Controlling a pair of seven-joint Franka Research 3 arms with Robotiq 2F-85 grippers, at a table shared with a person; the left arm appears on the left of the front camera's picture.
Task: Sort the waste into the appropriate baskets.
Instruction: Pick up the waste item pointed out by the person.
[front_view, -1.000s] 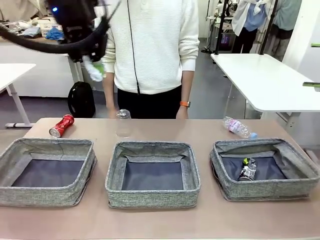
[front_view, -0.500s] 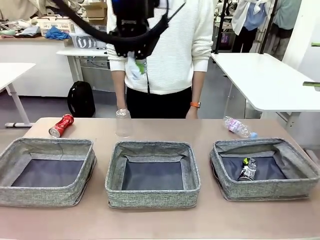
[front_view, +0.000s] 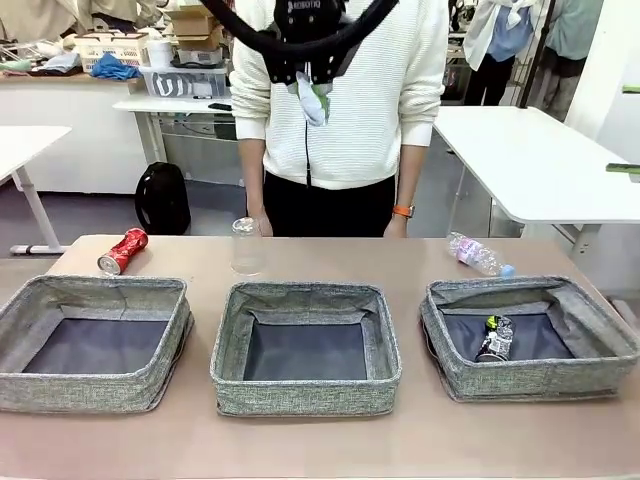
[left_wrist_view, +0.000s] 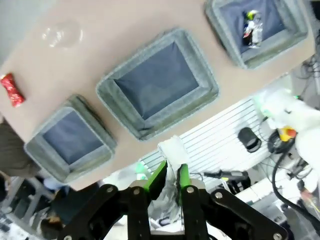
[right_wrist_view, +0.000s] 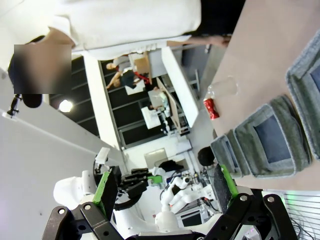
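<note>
Now the left fingers (left_wrist_view: 170, 175), clenched on the crumpled white paper ball (left_wrist_view: 171, 149), have swung from over the table's left end to high above the middle grey woven fabric basket (front_view: 300, 395). A drop there looks likely next. The right fingers (right_wrist_view: 162, 191) stand released.

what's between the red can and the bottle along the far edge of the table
In the front view a clear cup stands between the red can and the bottle, nearer the can; the rest is bare table.
</note>
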